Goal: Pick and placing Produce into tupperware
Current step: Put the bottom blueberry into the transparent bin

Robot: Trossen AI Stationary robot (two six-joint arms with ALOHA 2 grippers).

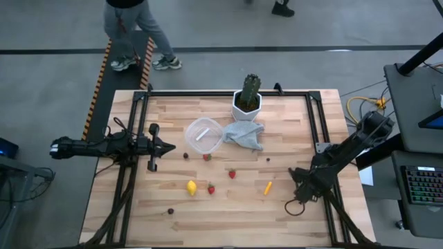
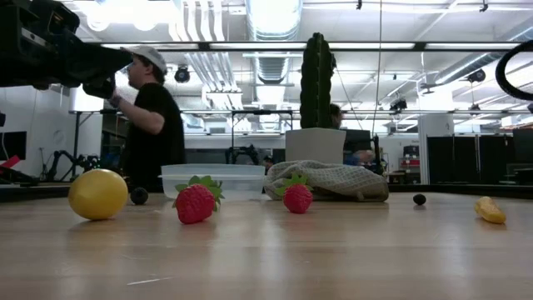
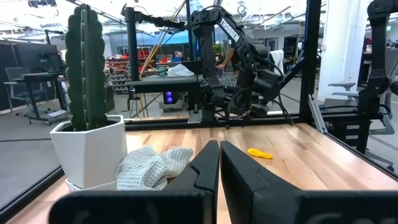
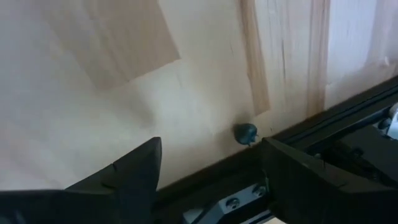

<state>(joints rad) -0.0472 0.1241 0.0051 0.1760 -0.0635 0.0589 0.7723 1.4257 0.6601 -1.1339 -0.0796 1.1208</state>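
Observation:
The produce lies scattered on the wooden table: a yellow lemon (image 1: 191,187), three red strawberries (image 1: 207,157) (image 1: 232,174) (image 1: 210,188), an orange carrot (image 1: 268,187) and small dark round pieces (image 1: 185,155) (image 1: 170,211). The clear round tupperware (image 1: 203,135) stands upright behind them, next to the cloth. My left gripper (image 1: 169,146) (image 3: 219,149) is shut, level above the table, left of the tupperware. My right gripper (image 1: 299,185) (image 4: 211,152) is open and points down at the table's right side, right of the carrot. A small dark round piece (image 4: 245,132) lies just beyond its fingers, beside a black rail.
A green cactus in a white hexagonal pot (image 1: 247,100) stands at the far edge, with a pale blue-grey cloth (image 1: 246,135) crumpled in front of it. Black frame rails (image 1: 315,117) run along the table's sides. A person (image 2: 150,125) stands beyond the far edge.

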